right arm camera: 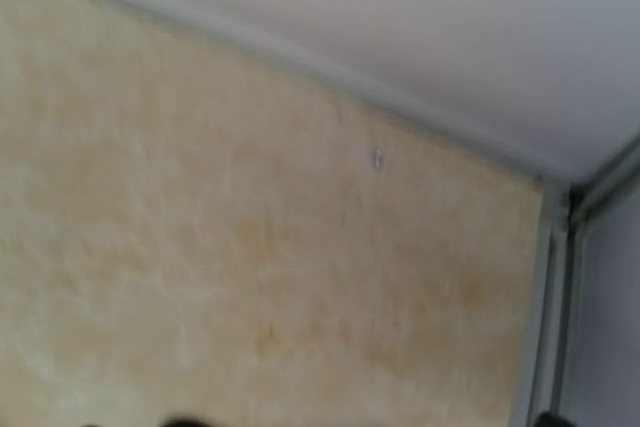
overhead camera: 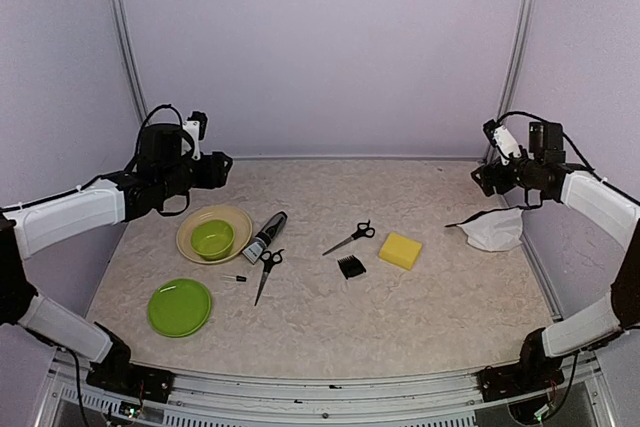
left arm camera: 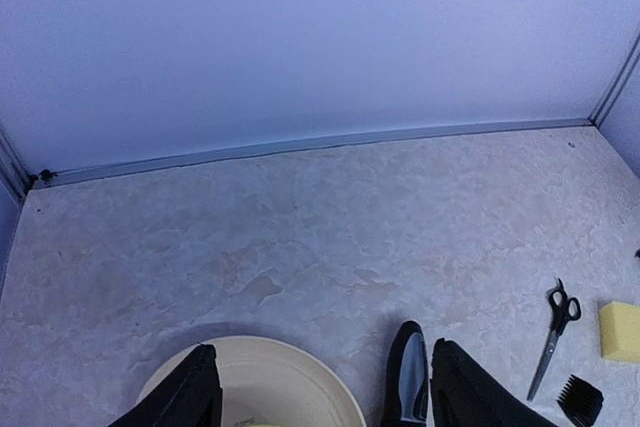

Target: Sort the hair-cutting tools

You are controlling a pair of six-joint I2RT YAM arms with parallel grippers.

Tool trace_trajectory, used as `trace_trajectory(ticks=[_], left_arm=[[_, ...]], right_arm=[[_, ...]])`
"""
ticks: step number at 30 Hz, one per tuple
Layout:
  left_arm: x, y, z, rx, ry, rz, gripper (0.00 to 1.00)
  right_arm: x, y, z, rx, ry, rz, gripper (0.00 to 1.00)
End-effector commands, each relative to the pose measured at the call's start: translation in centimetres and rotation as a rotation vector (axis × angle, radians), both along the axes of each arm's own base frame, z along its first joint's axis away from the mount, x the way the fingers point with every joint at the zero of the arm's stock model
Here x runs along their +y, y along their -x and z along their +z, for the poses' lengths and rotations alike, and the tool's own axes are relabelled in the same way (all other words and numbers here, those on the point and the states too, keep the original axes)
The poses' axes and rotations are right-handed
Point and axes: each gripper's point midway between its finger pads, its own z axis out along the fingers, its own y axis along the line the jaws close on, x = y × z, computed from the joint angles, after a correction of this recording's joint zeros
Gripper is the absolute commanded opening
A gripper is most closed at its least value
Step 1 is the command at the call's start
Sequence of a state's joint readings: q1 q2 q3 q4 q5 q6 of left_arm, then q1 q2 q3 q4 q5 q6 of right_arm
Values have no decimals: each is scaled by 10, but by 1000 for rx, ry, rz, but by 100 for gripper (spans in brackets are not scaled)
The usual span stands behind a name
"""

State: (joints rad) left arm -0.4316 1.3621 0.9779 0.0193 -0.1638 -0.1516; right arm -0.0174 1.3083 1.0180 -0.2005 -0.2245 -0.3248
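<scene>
"on the left half of the tabletop [overhead camera: 330, 337], which arm has the shorter reach?"

"the left one. the left claw [overhead camera: 220, 167] hangs above the far rim of the cream plate [overhead camera: 240, 222], jaws spread wide with nothing in them. the right claw [overhead camera: 480, 179] is well apart, up by the white pouch [overhead camera: 495, 230]. it looks open and empty too."

"and the biggest tool?"

"the electric clipper [overhead camera: 265, 237]. it's just beside the plate's right rim, below the left claw and a little to the near-right of it. its long axis runs on a diagonal, far-right to near-left, so i'd judge the wrist has to turn to close across its width."

"the smaller ones?"

"one pair of scissors [overhead camera: 266, 272] lies at the clipper's near end. the other scissors [overhead camera: 350, 238] are toward the middle, with the comb guard [overhead camera: 351, 266] just beside them. the thin pin [overhead camera: 235, 278] lies between the green plate [overhead camera: 180, 307] and the nearer pair."
</scene>
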Motion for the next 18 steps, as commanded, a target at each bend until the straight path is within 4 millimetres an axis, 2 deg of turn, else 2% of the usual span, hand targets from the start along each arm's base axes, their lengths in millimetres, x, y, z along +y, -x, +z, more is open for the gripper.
trace_trajectory(ticks=[1,5,9,13,18], left_arm=[[-39,9,-11,33,28,-127,70],[-71,19,-22,66,21,-217,69],[-95,29,-33,96,23,-290,68],[-108,36,-35,107,27,-332,68],[-113,40,-32,100,29,-351,68]], right_arm=[[-21,10,-45,161,112,-39,89],[-32,16,-64,241,94,-77,85],[-52,20,-83,336,55,-147,81],[-82,21,-99,423,-5,-231,76],[-108,21,-109,475,-20,-301,71]])
